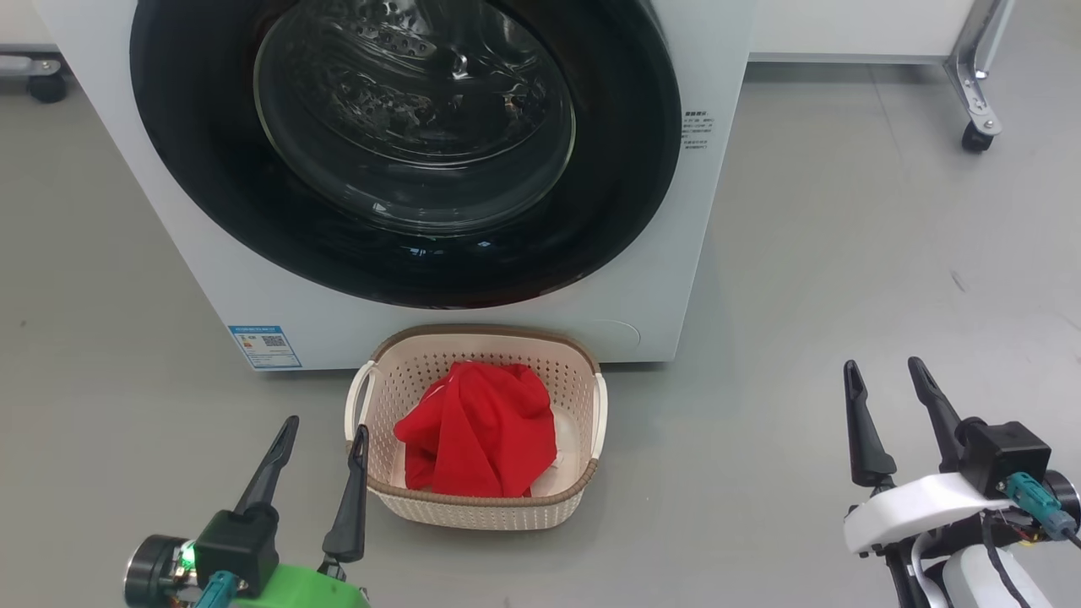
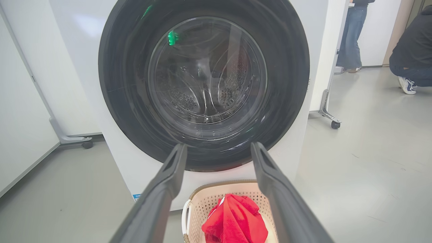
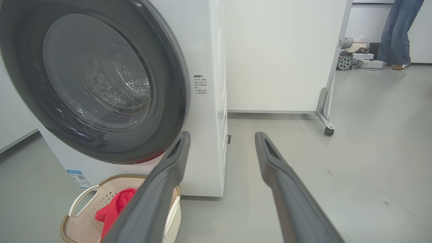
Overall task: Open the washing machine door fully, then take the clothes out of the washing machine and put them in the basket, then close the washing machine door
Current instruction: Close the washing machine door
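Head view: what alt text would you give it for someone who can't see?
A white front-loading washing machine with its round black glass door shut stands behind a cream basket holding a crumpled red garment. The open left gripper and open right gripper point up from the lower corners.

The basket (image 1: 473,511) is sitting just before the washer (image 1: 667,304), below its door (image 1: 194,186), with the clothes (image 1: 477,431) lying in it. The left gripper (image 1: 328,425) is hovering by the basket's near-left corner, the right gripper (image 1: 883,363) well to the right. A partition (image 1: 853,29) is standing far right, perhaps behind the washer.
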### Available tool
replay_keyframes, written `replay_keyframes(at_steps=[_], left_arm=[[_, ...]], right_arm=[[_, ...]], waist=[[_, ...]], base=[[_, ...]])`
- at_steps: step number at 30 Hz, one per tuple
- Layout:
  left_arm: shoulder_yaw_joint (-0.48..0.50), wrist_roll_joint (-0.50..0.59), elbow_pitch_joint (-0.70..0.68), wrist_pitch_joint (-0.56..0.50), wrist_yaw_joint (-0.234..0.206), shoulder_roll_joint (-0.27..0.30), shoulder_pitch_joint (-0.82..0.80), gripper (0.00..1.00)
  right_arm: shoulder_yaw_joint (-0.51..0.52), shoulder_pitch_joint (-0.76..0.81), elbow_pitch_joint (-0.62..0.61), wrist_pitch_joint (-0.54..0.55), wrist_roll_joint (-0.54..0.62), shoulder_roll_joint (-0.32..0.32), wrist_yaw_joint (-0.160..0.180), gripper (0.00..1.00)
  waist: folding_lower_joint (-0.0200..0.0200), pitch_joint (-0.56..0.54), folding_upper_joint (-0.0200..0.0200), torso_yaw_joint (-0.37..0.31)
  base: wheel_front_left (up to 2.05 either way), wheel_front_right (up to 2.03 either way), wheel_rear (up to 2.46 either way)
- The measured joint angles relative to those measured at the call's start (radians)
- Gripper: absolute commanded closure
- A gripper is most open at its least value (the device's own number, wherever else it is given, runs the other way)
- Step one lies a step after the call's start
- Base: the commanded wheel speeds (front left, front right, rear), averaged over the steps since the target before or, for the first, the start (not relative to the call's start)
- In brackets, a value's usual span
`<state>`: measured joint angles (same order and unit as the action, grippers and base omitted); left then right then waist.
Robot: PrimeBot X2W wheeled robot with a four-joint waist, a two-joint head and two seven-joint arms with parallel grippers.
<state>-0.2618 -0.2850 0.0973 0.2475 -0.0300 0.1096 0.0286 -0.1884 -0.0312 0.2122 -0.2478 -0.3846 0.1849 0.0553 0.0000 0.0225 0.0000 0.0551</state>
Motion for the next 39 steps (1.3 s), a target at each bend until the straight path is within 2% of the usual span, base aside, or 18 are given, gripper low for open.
replay_keyframes(at_steps=[21,39], left_arm=[[0.001,-0.002,-0.017,-0.017,0.0,0.008,0.013,0.0],[0.001,-0.002,-0.026,-0.019,-0.001,0.011,0.013,0.0]], right_arm=[[0.012,0.124,-0.133,0.0,0.013,0.0,0.019,0.0],[0.018,0.165,-0.192,0.001,0.018,0.002,0.036,0.0]], waist=[[0.0,-0.012,0.0,-0.006],[0.0,-0.014,0.0,-0.002]], base=[[0.0,0.0,0.0],[0.0,0.0,0.0]])
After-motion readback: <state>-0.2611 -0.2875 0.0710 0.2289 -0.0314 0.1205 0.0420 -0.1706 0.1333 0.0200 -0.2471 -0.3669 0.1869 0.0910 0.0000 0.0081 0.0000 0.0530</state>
